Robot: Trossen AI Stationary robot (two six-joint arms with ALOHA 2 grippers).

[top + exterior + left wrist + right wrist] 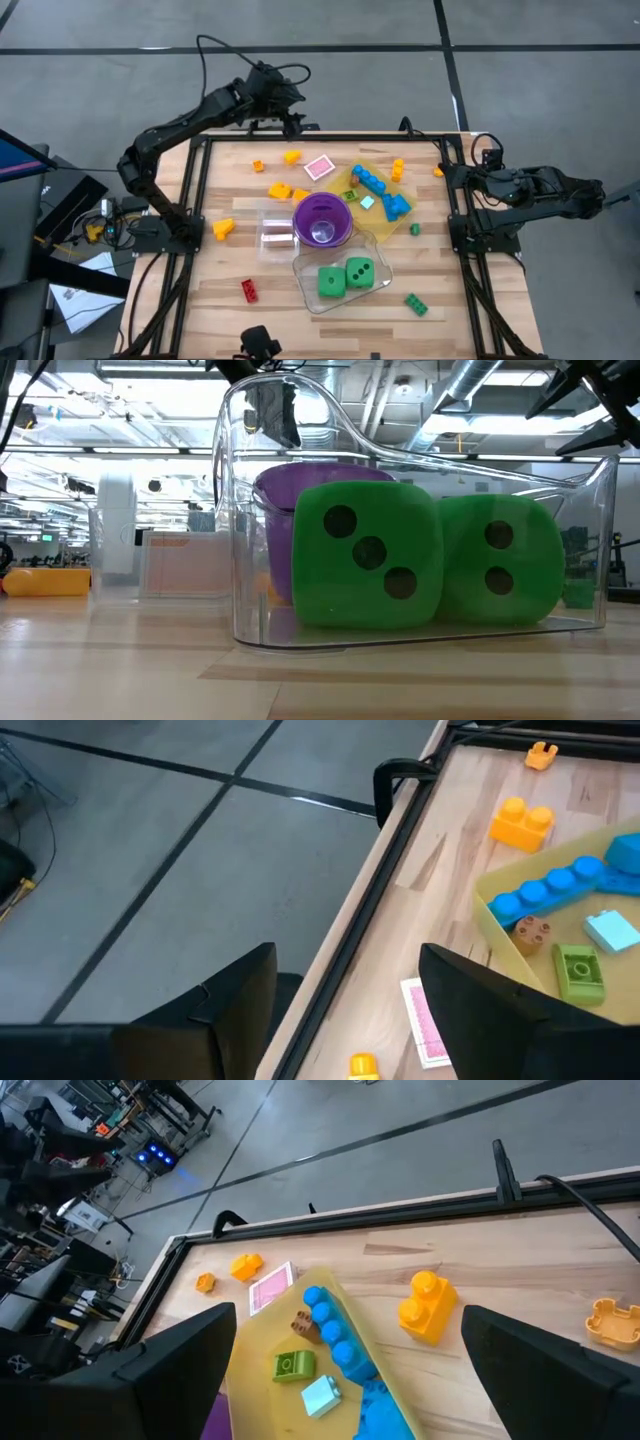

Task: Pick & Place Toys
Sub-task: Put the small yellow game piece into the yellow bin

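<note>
No legible text or labels.

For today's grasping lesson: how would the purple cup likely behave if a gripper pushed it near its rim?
The purple cup stands upright and looks taller than wide, so it may tip. Its round wall suggests it would roll once down. It looks like plastic, probably light.

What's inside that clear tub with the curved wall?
The tub holds two green dice, side by side. In the low view they hide most of the purple cup behind; anything under them is covered.
</note>
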